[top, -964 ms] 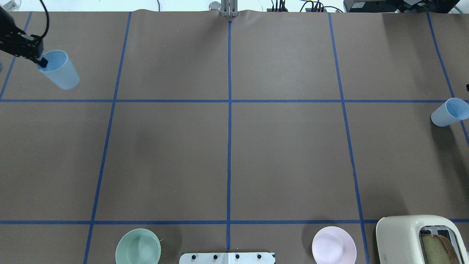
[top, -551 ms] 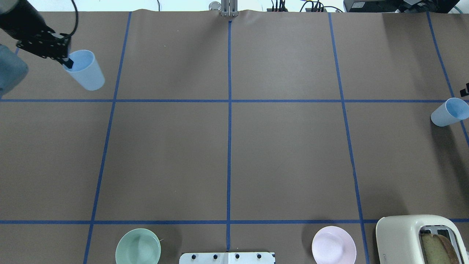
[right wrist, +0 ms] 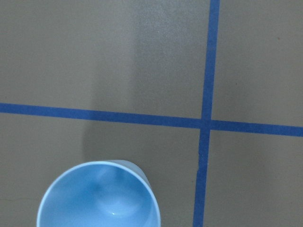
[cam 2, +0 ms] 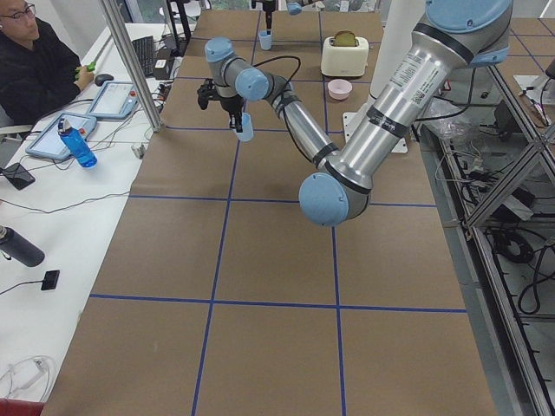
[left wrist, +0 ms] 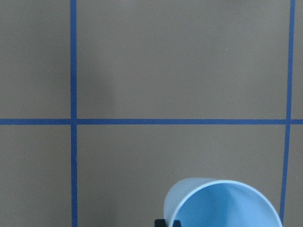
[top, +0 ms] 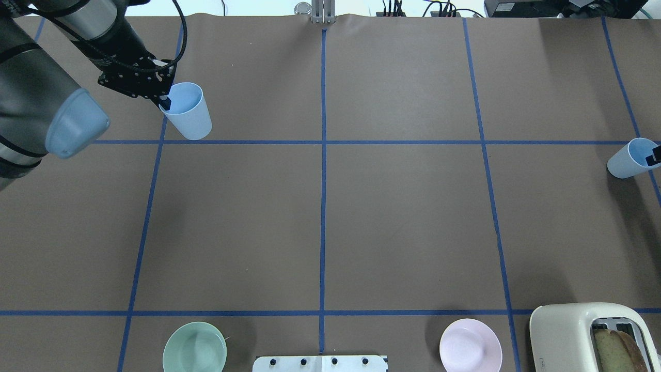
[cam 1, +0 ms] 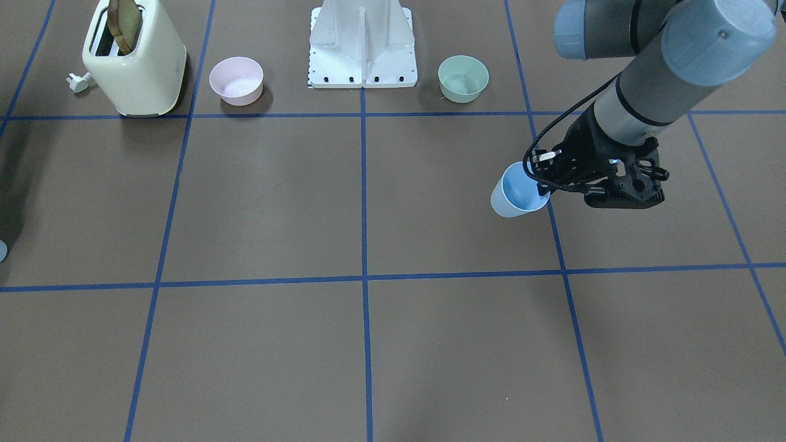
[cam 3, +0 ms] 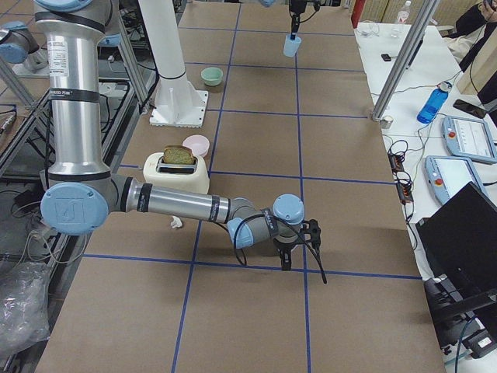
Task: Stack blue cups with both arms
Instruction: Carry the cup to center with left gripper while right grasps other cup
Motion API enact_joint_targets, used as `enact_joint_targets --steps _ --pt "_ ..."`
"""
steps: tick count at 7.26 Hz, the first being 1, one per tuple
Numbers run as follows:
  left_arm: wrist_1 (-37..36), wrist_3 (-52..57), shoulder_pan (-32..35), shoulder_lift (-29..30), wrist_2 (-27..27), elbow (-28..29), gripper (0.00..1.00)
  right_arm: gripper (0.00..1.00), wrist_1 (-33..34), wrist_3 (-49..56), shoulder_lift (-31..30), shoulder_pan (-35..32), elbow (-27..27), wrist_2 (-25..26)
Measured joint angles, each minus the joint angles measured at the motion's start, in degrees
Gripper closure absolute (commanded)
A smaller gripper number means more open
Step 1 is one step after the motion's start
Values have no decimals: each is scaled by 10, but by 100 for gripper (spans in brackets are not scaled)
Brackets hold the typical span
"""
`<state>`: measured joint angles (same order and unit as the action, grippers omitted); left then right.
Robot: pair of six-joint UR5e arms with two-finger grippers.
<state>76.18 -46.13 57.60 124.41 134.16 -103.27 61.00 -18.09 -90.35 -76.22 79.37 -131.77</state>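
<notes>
My left gripper (top: 164, 99) is shut on the rim of a pale blue cup (top: 188, 114) and holds it upright above the table; the cup also shows in the front view (cam 1: 517, 193) and the left wrist view (left wrist: 222, 204). The second blue cup (top: 631, 159) stands upright at the table's right edge and fills the bottom of the right wrist view (right wrist: 99, 197). One black finger of my right gripper (top: 656, 154) sits at this cup's rim. I cannot tell whether it is open or shut.
A mint-green bowl (top: 194, 347) and a pink bowl (top: 470, 345) stand at the near edge beside the white pedestal (top: 320, 363). A cream toaster (top: 588, 336) holding bread is at the near right corner. An operator sits at the side desk (cam 2: 35, 61).
My left arm has carried its cup to the right, from the far left edge to the first vertical tape line. My right gripper's finger has come down to the second cup's rim.
</notes>
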Motion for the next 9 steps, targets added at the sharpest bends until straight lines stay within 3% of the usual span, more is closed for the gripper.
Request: enact_joint_targets --steps 1,6,9 --pt "0 -2 -2 0 -1 -1 100 100 1 -2 3 1 -2 1" --pt "4 -9 -14 4 -2 1 100 100 9 -7 39 3 -14 -2" --pt "96 -88 -61 22 -25 54 100 100 88 -4 100 -24 -11 -32"
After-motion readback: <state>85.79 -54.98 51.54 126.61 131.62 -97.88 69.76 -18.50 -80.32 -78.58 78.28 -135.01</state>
